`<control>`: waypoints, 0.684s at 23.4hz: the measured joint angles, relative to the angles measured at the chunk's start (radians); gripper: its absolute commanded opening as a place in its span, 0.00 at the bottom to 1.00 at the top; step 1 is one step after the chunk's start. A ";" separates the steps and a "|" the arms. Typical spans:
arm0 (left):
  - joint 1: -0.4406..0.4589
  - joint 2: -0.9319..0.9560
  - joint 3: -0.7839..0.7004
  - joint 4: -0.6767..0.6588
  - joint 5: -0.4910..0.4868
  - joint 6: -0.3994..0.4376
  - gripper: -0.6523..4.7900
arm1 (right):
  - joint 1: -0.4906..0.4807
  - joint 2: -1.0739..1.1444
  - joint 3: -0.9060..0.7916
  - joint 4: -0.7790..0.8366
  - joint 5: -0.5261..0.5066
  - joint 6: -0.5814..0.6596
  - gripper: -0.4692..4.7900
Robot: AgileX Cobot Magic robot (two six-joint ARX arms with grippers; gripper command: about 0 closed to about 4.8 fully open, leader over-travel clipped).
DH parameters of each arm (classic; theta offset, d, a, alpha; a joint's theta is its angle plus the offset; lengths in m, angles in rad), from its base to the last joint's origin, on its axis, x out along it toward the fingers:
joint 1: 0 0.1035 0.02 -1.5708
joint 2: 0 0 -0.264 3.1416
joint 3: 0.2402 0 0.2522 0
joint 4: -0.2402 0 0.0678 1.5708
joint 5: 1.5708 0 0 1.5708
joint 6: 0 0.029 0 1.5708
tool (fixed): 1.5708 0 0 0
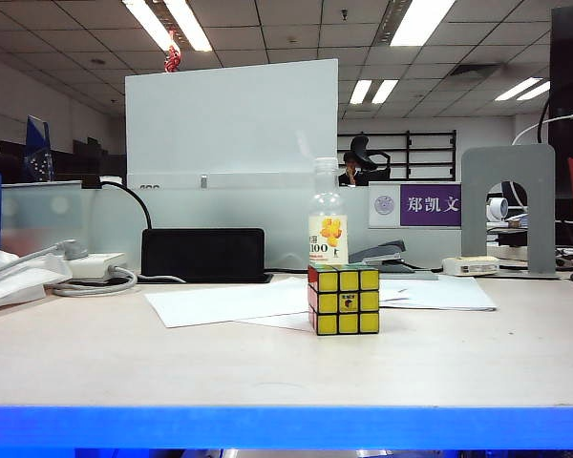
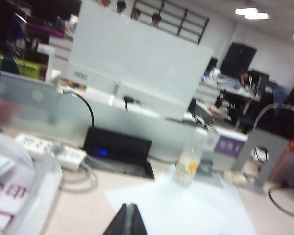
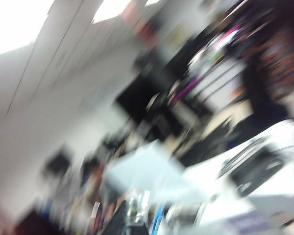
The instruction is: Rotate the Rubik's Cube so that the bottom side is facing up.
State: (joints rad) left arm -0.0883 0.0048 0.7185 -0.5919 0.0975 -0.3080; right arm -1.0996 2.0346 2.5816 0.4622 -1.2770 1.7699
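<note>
The small black-framed Rubik's Cube [image 1: 344,300] with its yellow stickered face toward the camera stands alone on the pale desk [image 1: 124,363], about the middle of the exterior view, just in front of a clear plastic bottle [image 1: 328,227] with an orange-and-white label and partly over white sheets of paper [image 1: 220,303]. A strip of red stickers shows on its left side, and the top looks mixed. Neither arm appears in the exterior view, and nothing touches the cube.

The left end effector [image 2: 129,220] shows as a dark closed tip at the near edge of the left wrist view, fingers nearly together and nothing to be seen between them; it looks out over the paper toward the bottle and a black rectangular box [image 2: 117,147] at the far side. The right end effector [image 3: 130,223] is only a dark smear in a heavily blurred right wrist view; it is closed and, as far as can be seen, empty.

Whether the cube has already been turned over cannot be judged from how it sits. With both arms away from it, either the flip is still wholly ahead or the job is finished
</note>
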 measured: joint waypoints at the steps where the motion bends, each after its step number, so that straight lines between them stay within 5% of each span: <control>1: 0.000 0.000 0.000 -0.030 0.001 0.000 0.11 | -0.047 0.012 -0.004 0.019 0.032 0.035 0.08; 6: 0.000 0.000 0.000 -0.055 0.031 0.000 0.11 | -0.052 0.006 0.089 0.116 0.127 0.186 0.08; 11: 0.000 0.000 0.000 -0.056 0.032 0.000 0.11 | 0.031 -0.017 0.382 0.142 0.131 0.200 0.08; 16: 0.000 0.000 0.000 -0.056 0.032 0.000 0.11 | 0.076 -0.015 0.476 0.139 0.130 0.192 0.08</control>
State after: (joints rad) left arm -0.0887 0.0044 0.7181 -0.6476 0.1299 -0.3080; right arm -1.0237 2.0197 3.0577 0.6014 -1.1473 1.9621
